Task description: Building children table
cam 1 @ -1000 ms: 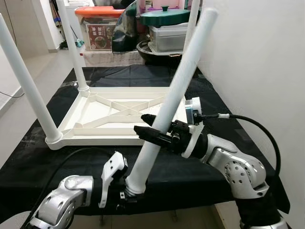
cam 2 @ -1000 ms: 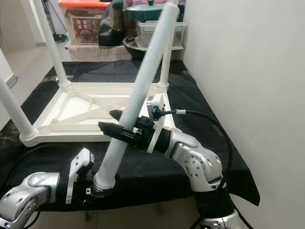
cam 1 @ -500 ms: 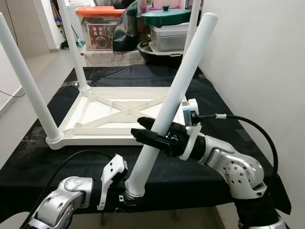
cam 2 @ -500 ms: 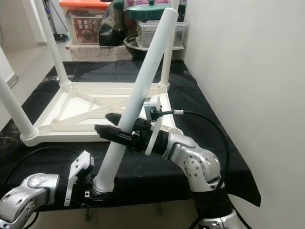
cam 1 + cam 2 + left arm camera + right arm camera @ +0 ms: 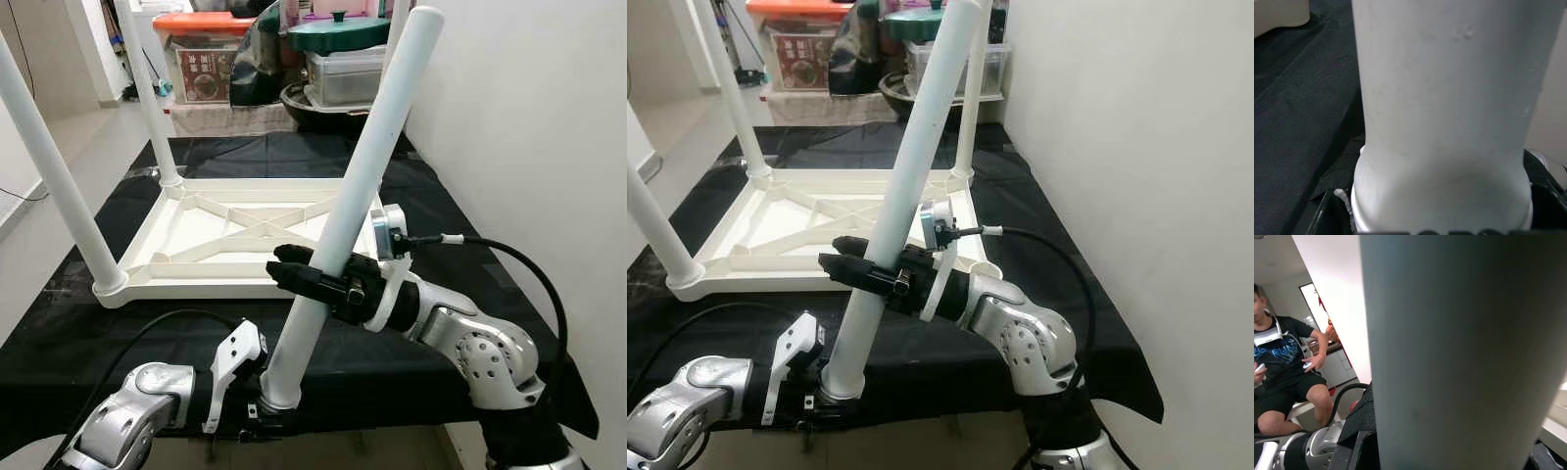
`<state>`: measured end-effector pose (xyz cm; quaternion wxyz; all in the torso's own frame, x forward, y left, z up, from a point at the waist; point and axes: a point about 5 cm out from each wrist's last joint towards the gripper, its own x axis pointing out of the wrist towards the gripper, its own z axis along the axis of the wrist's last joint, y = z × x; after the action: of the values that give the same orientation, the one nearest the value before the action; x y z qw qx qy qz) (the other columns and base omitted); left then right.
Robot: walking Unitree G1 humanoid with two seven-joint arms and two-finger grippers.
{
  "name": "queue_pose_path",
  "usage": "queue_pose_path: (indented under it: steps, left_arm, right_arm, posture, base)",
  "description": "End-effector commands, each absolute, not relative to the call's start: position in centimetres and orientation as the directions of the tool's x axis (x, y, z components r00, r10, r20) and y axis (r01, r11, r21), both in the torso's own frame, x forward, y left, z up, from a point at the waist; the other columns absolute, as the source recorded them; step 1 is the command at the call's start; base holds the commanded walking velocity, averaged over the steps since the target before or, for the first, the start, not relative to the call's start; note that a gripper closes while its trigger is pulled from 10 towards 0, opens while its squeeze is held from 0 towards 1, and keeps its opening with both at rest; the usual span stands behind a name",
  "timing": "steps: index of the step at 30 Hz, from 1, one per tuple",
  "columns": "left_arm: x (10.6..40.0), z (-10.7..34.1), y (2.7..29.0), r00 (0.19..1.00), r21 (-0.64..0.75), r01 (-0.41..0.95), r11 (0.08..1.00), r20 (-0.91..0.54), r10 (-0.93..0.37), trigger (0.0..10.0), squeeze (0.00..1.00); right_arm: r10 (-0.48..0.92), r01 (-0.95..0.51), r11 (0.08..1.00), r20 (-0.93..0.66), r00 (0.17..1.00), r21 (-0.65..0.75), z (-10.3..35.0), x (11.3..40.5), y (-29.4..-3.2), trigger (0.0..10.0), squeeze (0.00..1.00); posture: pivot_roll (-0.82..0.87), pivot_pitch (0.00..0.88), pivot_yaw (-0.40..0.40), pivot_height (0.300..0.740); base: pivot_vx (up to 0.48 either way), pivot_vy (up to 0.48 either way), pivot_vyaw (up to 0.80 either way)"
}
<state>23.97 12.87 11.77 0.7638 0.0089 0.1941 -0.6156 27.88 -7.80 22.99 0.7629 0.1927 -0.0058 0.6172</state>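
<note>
1. A white plastic children's table [image 5: 245, 230] lies upside down on a black cloth [image 5: 88, 323] in the centre of the head view, its ribbed underside facing up.
2. Three white legs already stand in its corner sockets: one at the near left corner [image 5: 49, 162], one at the far left [image 5: 147, 88], and one at the far right [image 5: 970, 98].
3. A fourth, loose white table leg [image 5: 353, 191] leans across the middle of the frame, from lower centre up toward the upper right.
4. The right gripper [image 5: 294, 279], reaching in from the lower right, has its black fingers pressed on either side of this leg about midway along it.
5. The left gripper [image 5: 257, 416], at the bottom centre, sits at the leg's flared lower end [image 5: 1440, 196]; I cannot tell whether its fingers are closed on it.
6. Storage boxes and a green-lidded pot [image 5: 338, 34] sit at the top of the frame.
7. In the right wrist view, a seated person [image 5: 1283, 372] appears at the left.
</note>
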Motion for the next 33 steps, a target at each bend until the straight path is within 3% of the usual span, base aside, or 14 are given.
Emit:
queue_pose_path:
  steps: [1,5,6,15,16,23,25,31,33]
  left_arm:
    - [23.9,11.6,13.1,0.167,-0.245,0.935,0.256,-0.331,-0.929,10.0,0.0]
    - [23.8,11.2,13.2,0.163,-0.256,0.93,0.265,-0.359,-0.919,10.0,0.0]
    - [23.8,11.2,13.2,0.161,-0.257,0.93,0.264,-0.361,-0.919,10.0,1.0]
    - [23.6,11.0,13.7,0.184,-0.256,0.923,0.287,-0.359,-0.915,10.0,1.0]
    - [23.6,11.0,13.8,0.19,-0.25,0.923,0.292,-0.363,-0.912,10.0,0.0]
    - [23.1,10.7,14.8,0.238,-0.263,0.9,0.348,-0.374,-0.897,10.0,0.0]
    - [22.6,10.5,15.2,0.266,-0.282,0.881,0.379,-0.366,-0.892,10.0,0.0]
    - [22.7,10.4,15.1,0.336,-0.261,0.864,0.431,-0.339,-0.879,10.0,0.0]
    - [23.2,10.9,14.8,0.418,-0.231,0.842,0.487,-0.291,-0.861,10.0,0.0]
  right_arm:
    - [0.948,-0.955,0.137,0.246,0.204,0.264,23.2,27.3,-7.5,0.0,0.0]
    - [0.947,-0.954,0.137,0.247,0.205,0.267,23.2,27.3,-7.5,0.0,0.0]
    - [0.947,-0.954,0.136,0.247,0.205,0.267,23.2,27.3,-7.5,0.0,0.0]
    - [0.944,-0.953,0.155,0.246,0.22,0.259,23.3,27.5,-8.2,0.0,0.0]
    - [0.943,-0.953,0.159,0.245,0.223,0.258,23.4,27.6,-8.4,0.0,0.0]
    - [0.923,-0.933,0.282,0.201,0.328,0.225,23.4,29.0,-11.8,0.0,0.0]
    - [0.877,-0.893,0.406,0.192,0.441,0.194,23.9,30.4,-14.3,0.0,0.0]
    - [0.8,-0.826,0.542,0.206,0.564,0.154,24.8,31.9,-16.5,0.0,0.0]
    - [0.718,-0.754,0.643,0.238,0.654,0.134,25.8,33.1,-17.8,0.0,0.0]
  posture:
    - [0.04,0.018,0.002,0.74]
    - [0.04,0.016,0.002,0.74]
    - [0.04,0.016,0.002,0.74]
    - [0.04,0.002,0.004,0.74]
    - [0.04,0.002,0.004,0.74]
    - [0.04,0.0,-0.005,0.74]
    - [0.04,0.0,-0.006,0.74]
    - [0.04,0.0,-0.006,0.74]
    - [0.04,0.0,-0.012,0.74]
  base:
    - [0.0,0.0,0.0]
    - [0.0,0.0,0.0]
    - [0.0,0.0,0.0]
    - [0.0,0.0,0.0]
    - [0.0,0.0,0.0]
    - [0.0,0.0,0.0]
    - [0.0,0.0,0.0]
    - [0.0,0.0,0.0]
    - [0.0,0.0,0.0]
